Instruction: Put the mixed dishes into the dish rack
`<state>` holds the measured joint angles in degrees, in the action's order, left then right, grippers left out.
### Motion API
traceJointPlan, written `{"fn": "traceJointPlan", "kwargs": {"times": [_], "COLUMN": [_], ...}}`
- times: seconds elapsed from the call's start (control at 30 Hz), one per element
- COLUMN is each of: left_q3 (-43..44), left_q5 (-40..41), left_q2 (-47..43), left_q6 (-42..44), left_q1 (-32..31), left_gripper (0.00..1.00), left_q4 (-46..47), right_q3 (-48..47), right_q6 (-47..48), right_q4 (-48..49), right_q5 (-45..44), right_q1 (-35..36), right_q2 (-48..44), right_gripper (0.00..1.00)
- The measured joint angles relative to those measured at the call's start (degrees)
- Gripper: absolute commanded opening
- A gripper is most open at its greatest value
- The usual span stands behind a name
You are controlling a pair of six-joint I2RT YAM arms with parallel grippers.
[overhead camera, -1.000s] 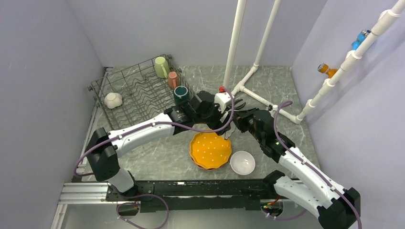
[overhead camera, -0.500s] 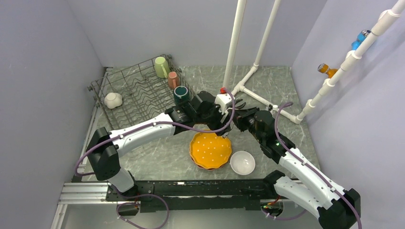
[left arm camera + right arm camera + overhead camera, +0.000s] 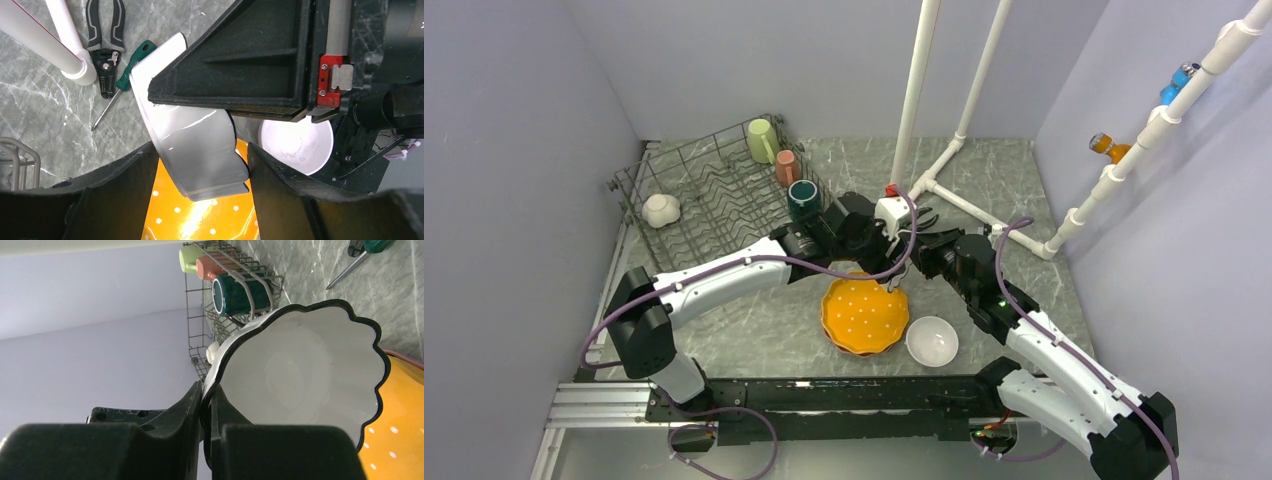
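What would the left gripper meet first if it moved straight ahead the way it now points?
The scalloped bowl, pinched at its rim by the right gripper. It sits between the open jaws of the left gripper. Exact depth is hard to judge.

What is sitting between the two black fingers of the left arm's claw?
The scalloped bowl, pinched at its rim by the right gripper, hangs there above the orange plate; the left wrist view shows it.

Both arms reached forward and met mid-table. The right gripper (image 3: 206, 396) pinched the bowl (image 3: 300, 375) rim; the left gripper (image 3: 200, 150) (jaws apart) straddled it.
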<state>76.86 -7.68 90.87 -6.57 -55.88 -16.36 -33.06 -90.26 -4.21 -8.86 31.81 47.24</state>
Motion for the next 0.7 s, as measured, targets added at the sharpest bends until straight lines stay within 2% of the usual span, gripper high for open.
{"fn": "traceJointPlan", "kwargs": {"times": [0.07,0.17,0.33,0.53,0.6,0.7], "left_q3": [0.0,0.1,1.2,2.2,2.3,2.3], "left_q5": [0.0,0.1,-0.2,1.3,1.9,2.9], "left_q2": [0.0,0.2,1.2,1.9,1.9,1.9], "left_q6": [0.1,0.5,0.8,1.4,1.4,1.5], "left_q1": [0.0,0.0,-0.1,0.1,0.1,-0.2], "left_gripper": [0.78,0.76,0.52,0.05,0.0,0.0], "left_q4": [-0.1,-1.0,-1.8,-3.7,-3.9,-4.0], "right_q3": [0.0,0.0,0.0,0.0,0.0,0.0], "right_q6": [0.0,0.0,0.0,0.1,0.2,0.5], "right_q4": [0.0,0.0,0.4,1.0,0.9,0.7], "right_q5": [0.0,0.0,0.0,-0.7,-0.7,-0.7], "right_q1": [0.0,0.0,0.0,-0.3,-0.3,-0.3], "right_q2": [0.0,0.0,0.4,0.5,0.5,0.4], "right_gripper": [0.0,0.0,0.0,0.0,0.0,0.02]}}
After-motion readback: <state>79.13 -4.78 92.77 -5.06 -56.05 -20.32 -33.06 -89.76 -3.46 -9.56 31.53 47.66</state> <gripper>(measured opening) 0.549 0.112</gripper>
